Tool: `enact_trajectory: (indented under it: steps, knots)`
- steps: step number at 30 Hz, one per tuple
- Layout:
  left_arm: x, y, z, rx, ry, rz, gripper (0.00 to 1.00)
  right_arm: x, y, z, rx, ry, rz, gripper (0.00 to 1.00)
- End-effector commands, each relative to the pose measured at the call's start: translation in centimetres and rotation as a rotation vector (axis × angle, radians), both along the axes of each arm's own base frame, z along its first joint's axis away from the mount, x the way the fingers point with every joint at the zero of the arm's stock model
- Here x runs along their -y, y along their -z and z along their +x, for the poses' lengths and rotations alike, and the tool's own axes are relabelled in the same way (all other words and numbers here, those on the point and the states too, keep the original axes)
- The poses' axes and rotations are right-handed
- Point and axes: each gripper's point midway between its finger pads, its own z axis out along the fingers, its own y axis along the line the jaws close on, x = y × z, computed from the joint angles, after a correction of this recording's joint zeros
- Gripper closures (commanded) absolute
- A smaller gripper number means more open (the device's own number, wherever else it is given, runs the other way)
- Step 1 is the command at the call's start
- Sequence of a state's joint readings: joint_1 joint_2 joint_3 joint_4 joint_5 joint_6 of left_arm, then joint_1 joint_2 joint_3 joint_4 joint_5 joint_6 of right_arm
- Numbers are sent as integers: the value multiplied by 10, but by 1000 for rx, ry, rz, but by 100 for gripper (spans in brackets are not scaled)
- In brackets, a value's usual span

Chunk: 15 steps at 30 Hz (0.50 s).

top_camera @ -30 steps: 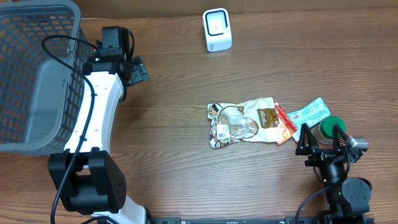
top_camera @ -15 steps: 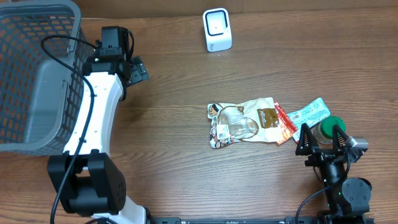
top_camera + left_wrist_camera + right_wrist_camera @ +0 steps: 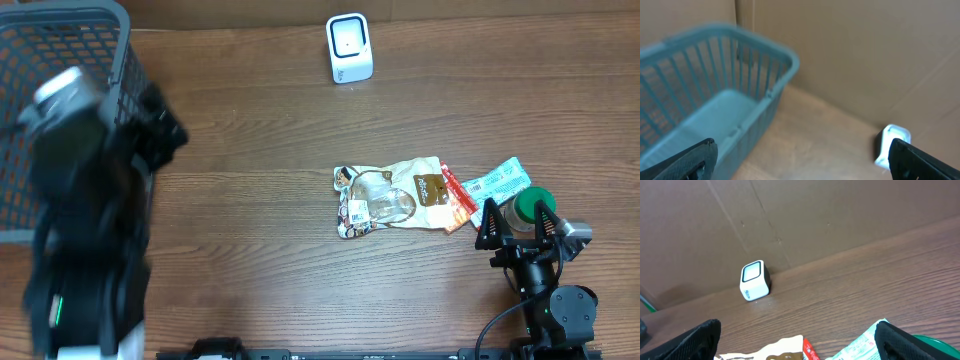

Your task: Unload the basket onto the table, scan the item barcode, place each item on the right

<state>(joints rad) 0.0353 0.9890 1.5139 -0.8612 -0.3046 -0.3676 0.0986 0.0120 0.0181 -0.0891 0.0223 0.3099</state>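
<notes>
Motion blur now smears the left arm [image 3: 85, 210], which sat sharp beside the basket [image 3: 15, 70] a moment ago, so it has set off upward, away from the items. The left fingers [image 3: 687, 160] stand wide open and empty, as do the right fingers [image 3: 687, 340], parked at 4 o'clock. The pouch [image 3: 395, 195] lies untouched at the tabletop's centre, with the scanner [image 3: 349, 47] at 12 o'clock.

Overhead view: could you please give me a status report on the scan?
Left gripper open, empty. Right gripper open, by the snack packets. Packets lying on table, apart from scanner. Nothing between them.
</notes>
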Motion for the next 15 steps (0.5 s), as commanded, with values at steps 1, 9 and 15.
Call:
enact_trajectory:
  steps: [1, 9, 15]
  knots:
    - [-2, -25, -33, 100, -23, -5, 0, 0, 1, 0, 6, -1, -2, 0]
    - [-1, -49, -86, 232, -26, 0, 0, 0, 1, 0, 6, -1, -2, 0]
    - [1, -8, -116, 153, -23, 0, 0, 0, 1, 0, 6, -1, -2, 0]
